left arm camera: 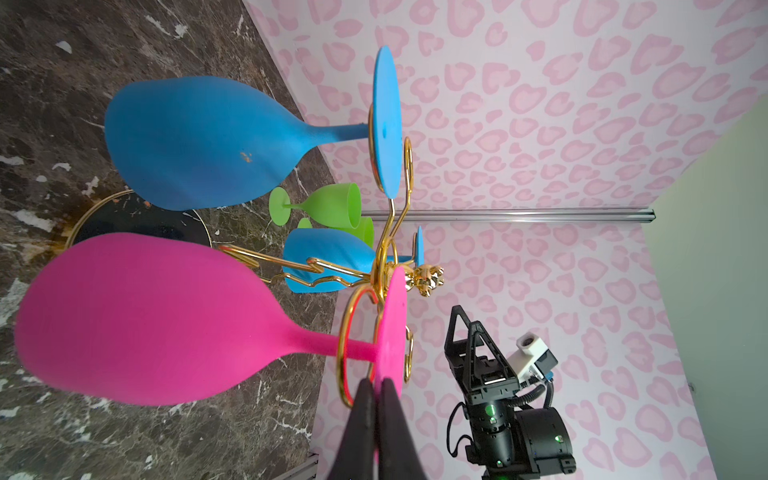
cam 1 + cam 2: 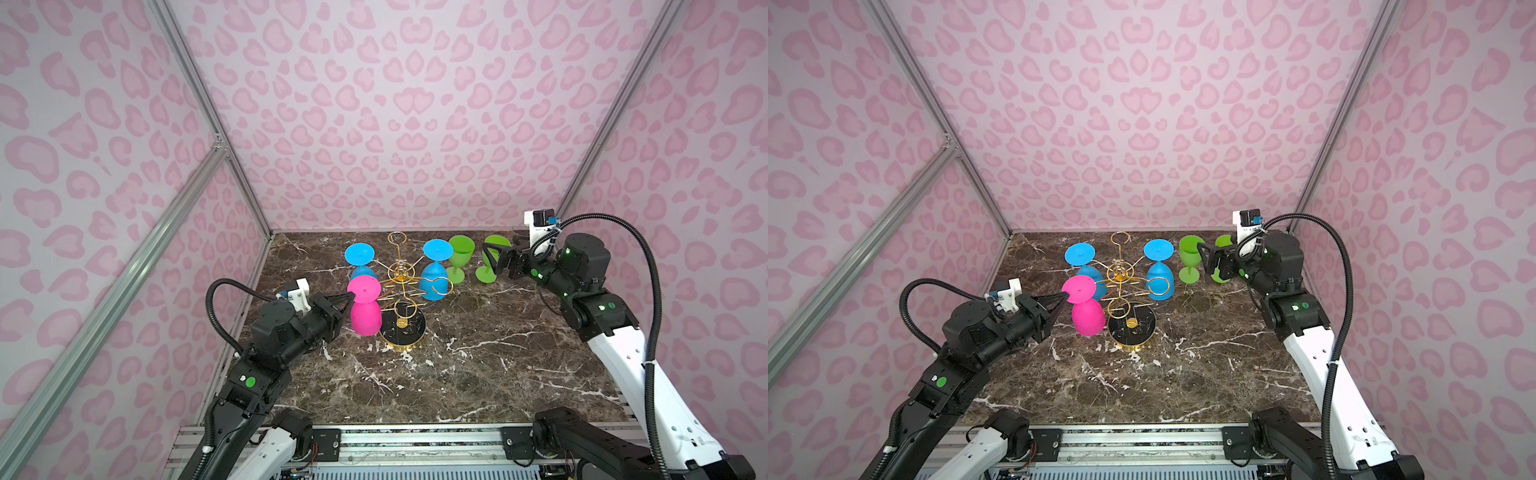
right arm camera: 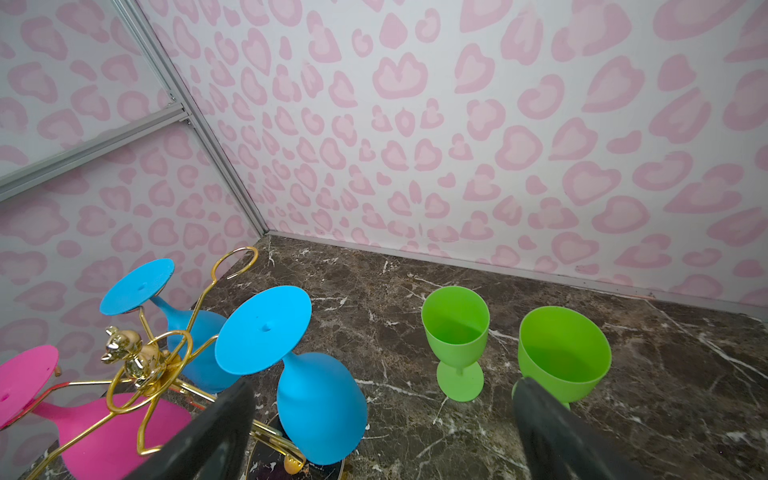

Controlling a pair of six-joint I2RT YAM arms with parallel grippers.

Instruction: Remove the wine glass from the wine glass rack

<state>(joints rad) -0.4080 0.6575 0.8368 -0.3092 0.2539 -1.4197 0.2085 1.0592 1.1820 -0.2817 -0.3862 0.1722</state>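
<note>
Nearest me, my left gripper (image 1: 376, 380) is pressed together on the rim of the pink glass (image 2: 365, 316), pinching its flat foot (image 1: 392, 332) edge-on. The glass hangs bowl-down on the near-left arm of the rack (image 2: 402, 272), with its stem inside the gold loop (image 1: 345, 332) and its foot lying over the wire, so it is not yet off. I judge the step in hand to be the grasp that comes before the draw-out. The next move calls for easing the foot out through wherever the loop opens, which I cannot make out here. The disc should stay level so it neither snags the wire nor drags the light rack over on its black base (image 2: 405, 332). A rim pinch is slim, so the bowl may swing or slip.

Farther back, two blue glasses (image 2: 359, 254) hang on the rack. At the far right, two green glasses (image 2: 461, 249) stand upright on the table (image 2: 457, 374), off the rack. My right gripper (image 2: 491, 258) is spread wide beside the right one and holds nothing. I cannot tell whether a finger touches it
</note>
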